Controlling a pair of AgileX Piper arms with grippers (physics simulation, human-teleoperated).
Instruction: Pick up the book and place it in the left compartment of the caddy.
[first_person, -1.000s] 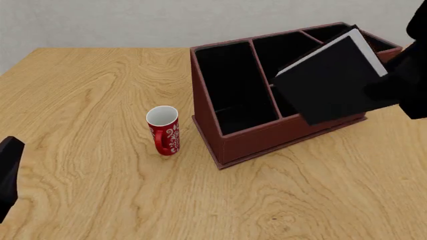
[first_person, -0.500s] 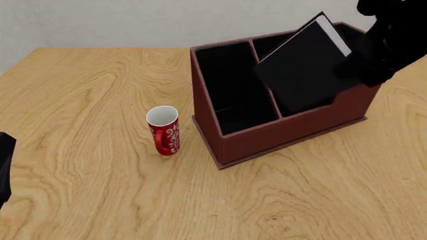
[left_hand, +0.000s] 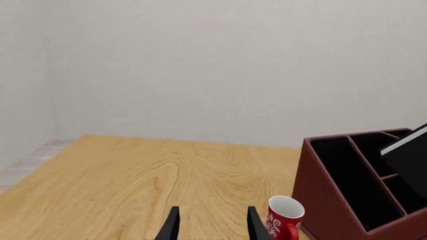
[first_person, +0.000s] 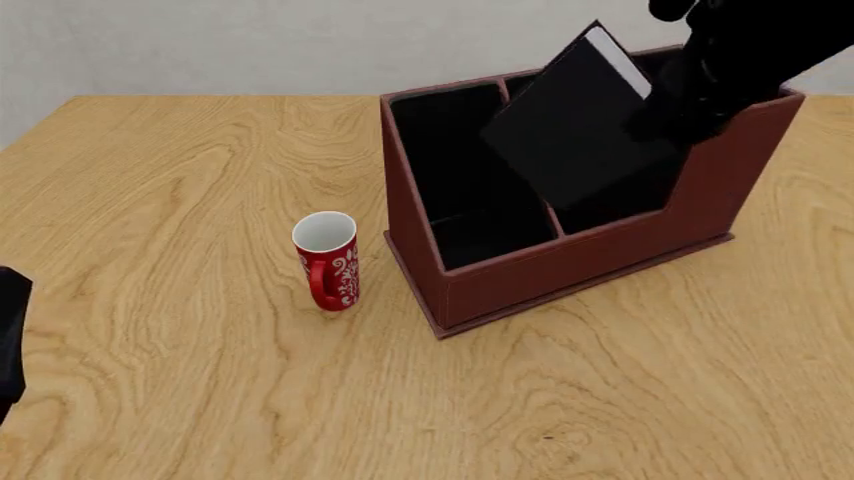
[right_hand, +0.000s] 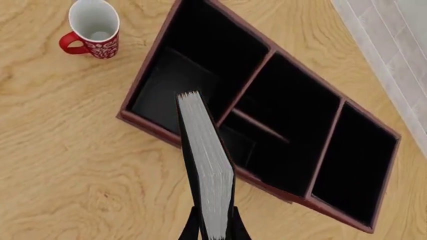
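Gripping the book (first_person: 574, 125) at one end, the right gripper (right_hand: 213, 227) has its fingers pressed against the two covers, with the white page edges showing between them in the right wrist view. The book hangs tilted in the air above the caddy (first_person: 534, 270), over the divided middle sections, its lower corner close to the divider beside the left compartment (first_person: 461, 170); it is not inside any slot. In the right wrist view the book's far end lies over the edge of the left compartment (right_hand: 180, 80), which is open and black-lined. A red mug (first_person: 327, 260) with white patterning stands upright on the wooden table (first_person: 174, 350), just beside the caddy's left wall and apart from it. The left gripper (left_hand: 212, 227) sits low at the near left side of the table, well apart from the caddy, its two fingers spread with nothing between them; the mug (left_hand: 285, 217) shows just past one fingertip.
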